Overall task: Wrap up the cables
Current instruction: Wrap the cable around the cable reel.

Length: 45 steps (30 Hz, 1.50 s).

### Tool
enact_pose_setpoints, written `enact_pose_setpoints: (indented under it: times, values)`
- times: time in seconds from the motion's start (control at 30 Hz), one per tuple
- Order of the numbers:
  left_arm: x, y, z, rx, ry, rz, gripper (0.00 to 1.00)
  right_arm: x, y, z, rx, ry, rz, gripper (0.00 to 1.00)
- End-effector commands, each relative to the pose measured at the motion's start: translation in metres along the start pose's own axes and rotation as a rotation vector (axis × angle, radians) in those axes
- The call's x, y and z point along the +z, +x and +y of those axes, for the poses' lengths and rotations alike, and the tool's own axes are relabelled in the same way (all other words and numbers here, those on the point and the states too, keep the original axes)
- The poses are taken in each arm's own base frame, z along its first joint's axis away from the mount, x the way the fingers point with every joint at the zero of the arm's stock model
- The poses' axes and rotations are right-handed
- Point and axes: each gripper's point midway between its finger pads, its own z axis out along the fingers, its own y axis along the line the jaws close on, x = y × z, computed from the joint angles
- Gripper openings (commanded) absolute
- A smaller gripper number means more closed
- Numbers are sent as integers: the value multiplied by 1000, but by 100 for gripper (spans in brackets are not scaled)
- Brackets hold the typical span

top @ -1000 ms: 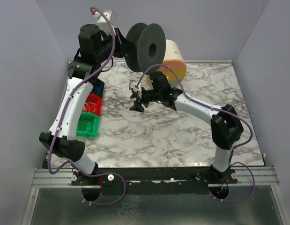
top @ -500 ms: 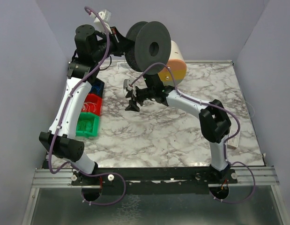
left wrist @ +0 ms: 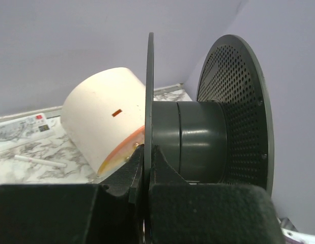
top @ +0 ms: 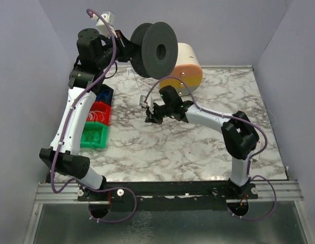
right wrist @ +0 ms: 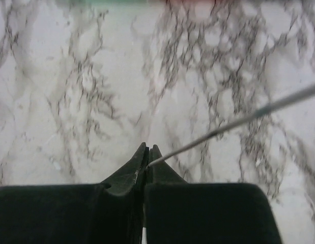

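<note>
Marble-patterned table with two arms at work, shown from above and from each wrist. The left gripper is clamped on the rim of the near flange of a dark grey spool, one finger on each face of the thin disc. This holds the spool raised over the far left part of the table, with its flanges upright and its axis roughly level. The far flange is perforated with small holes. Behind and beside the spool a cream cylinder with an orange end face lies on its side on the table. The right gripper hangs low over the middle of the table, in front of the cylinder, with its fingers pressed together on one thin pale cable. In the right wrist view the cable leaves the fingertips and runs straight, up and to the right, above the marble. Its far end is out of view, and in the overhead view the strand is too fine to trace. Along the left edge of the table stands a row of three small bins: blue, red and green. Pale loops lie in the red bin.
</note>
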Motion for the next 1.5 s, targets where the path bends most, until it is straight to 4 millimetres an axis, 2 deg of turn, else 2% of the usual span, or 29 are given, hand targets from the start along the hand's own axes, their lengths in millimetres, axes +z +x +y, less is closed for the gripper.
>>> enact_pose_setpoints:
  times: [0.0,0.1,0.2,0.37,0.53,0.67,0.87,1.0,1.1,1.27,1.4,1.47]
  values:
    - [-22,-41,-5,84,-90,-128,0,-39,24,7,24,166,98,0]
    - [-21,-42,-3,93,-103,-130,0,-62,42,9,40,247,136,1]
    - [-23,-42,-3,95,-102,-129,0,-88,55,-2,73,331,146,0]
    - [-25,-40,1,109,-123,-130,0,-122,60,-22,138,401,125,0]
    - [-27,-29,-1,133,-97,-98,0,-149,69,-59,200,544,144,1]
    - [-31,-8,-4,154,-48,-39,0,-172,76,-96,302,619,128,0]
    - [-36,43,-8,175,67,99,0,-188,66,-132,354,617,79,1]
    - [-39,76,1,207,84,182,0,-187,55,-142,361,572,60,0]
    - [-39,99,16,267,43,229,0,-190,43,-147,384,565,56,0]
    - [-37,125,41,386,-54,279,0,-200,26,-139,409,509,58,1]
    - [-32,143,48,466,-108,313,0,-208,18,-131,479,437,56,1]
    - [-28,152,51,498,-157,321,0,-212,6,-127,491,390,42,1]
